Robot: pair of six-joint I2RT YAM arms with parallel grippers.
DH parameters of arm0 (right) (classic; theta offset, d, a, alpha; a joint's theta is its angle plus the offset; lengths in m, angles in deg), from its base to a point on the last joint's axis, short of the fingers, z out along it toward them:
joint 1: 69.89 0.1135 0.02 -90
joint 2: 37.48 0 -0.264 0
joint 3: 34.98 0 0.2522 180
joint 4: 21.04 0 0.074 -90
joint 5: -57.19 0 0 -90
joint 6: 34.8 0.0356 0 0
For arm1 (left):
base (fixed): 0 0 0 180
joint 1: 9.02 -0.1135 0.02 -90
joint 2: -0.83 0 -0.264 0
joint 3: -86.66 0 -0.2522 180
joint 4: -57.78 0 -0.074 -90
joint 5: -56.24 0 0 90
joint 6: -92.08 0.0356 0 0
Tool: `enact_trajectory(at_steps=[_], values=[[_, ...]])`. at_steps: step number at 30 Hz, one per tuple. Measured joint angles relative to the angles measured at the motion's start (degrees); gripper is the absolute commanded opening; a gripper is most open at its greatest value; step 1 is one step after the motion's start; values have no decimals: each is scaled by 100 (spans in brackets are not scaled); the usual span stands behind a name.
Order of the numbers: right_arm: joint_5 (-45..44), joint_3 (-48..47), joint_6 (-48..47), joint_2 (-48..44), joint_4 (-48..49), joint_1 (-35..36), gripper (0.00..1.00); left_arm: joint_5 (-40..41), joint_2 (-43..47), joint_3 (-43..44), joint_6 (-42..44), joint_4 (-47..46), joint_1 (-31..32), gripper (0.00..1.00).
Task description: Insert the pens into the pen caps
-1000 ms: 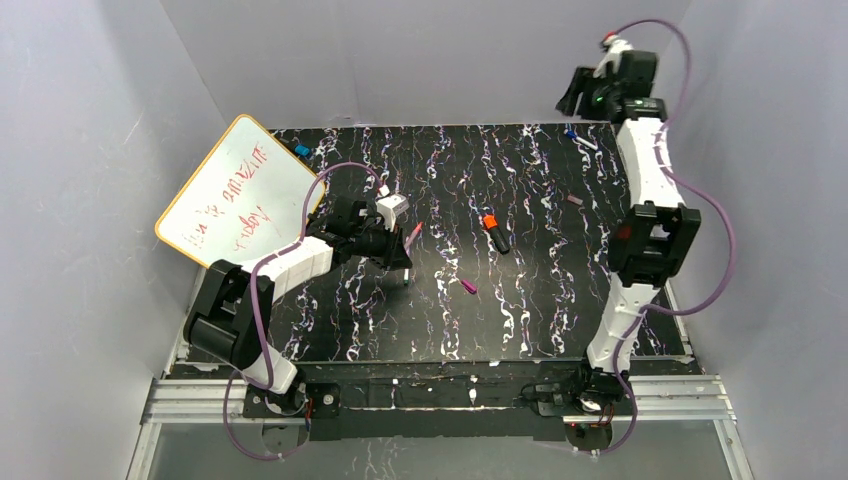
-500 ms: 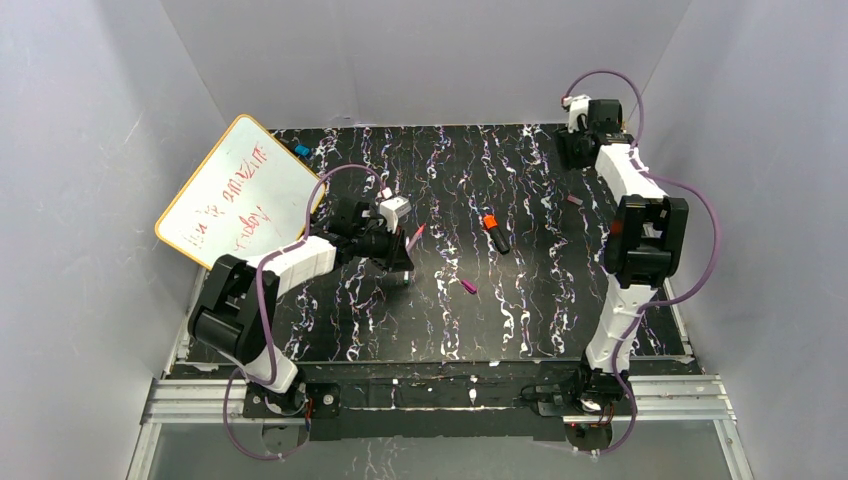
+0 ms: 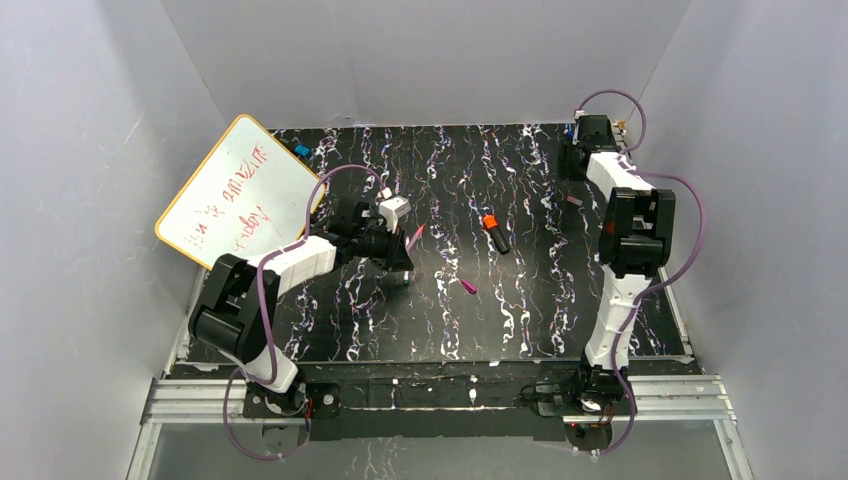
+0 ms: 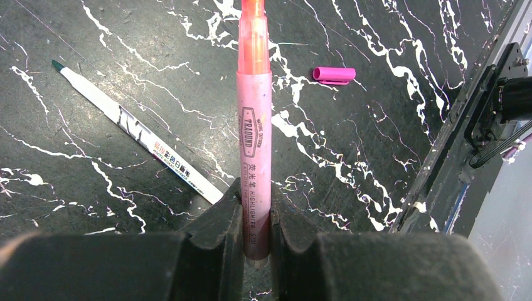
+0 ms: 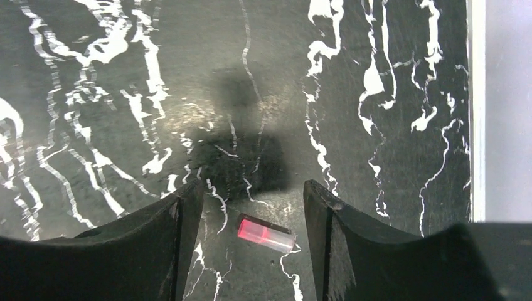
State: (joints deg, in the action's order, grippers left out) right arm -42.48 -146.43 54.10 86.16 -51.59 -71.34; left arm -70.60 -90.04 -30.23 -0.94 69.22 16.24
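Bench (image 3: pixel 540 300): black marbled top; what you see lying on it sits where it did a second ago.
Whiteboard (image 3: pixel 236 190): propped at the far left edge, red scribbles on it, unmoved.
Right arm (image 3: pixel 632 230): a second ago you had it reared up high at the far right corner; now it is folded down onto that corner.
Left arm (image 3: pixel 290 262): left of centre, barely shifted.
Right claw (image 5: pixel 252 191): released, fingers spread just above the bench.
Left claw (image 4: pixel 256 210): clenched on the pink highlighter, as before.
Black marker (image 3: pixel 494 233): orange tip, lying mid-bench.
Pink highlighter (image 4: pixel 254 138): uncapped, sticking straight out of your left claw.
White pen (image 4: pixel 135 128): green tip, flat on the bench just beside the left claw.
Magenta cap (image 4: pixel 334 74): on the bench, ahead of the highlighter and to its right.
Small pink-and-clear cap (image 5: pixel 265 233): lying between your right claw's fingers, touching neither.
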Motion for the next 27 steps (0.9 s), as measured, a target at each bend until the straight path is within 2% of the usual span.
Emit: enact_trajectory(at_steps=[7, 16, 27], values=[[-691, -275, 531, 415, -155, -20, 65, 0, 0, 0, 2, 2, 0, 0], [-968, -199, 903, 435, -273, -37, 62, 0, 0, 0, 4, 4, 0, 0], [-970, 960, 1307, -153, 63, -37, 62, 0, 0, 0, 4, 4, 0, 0]])
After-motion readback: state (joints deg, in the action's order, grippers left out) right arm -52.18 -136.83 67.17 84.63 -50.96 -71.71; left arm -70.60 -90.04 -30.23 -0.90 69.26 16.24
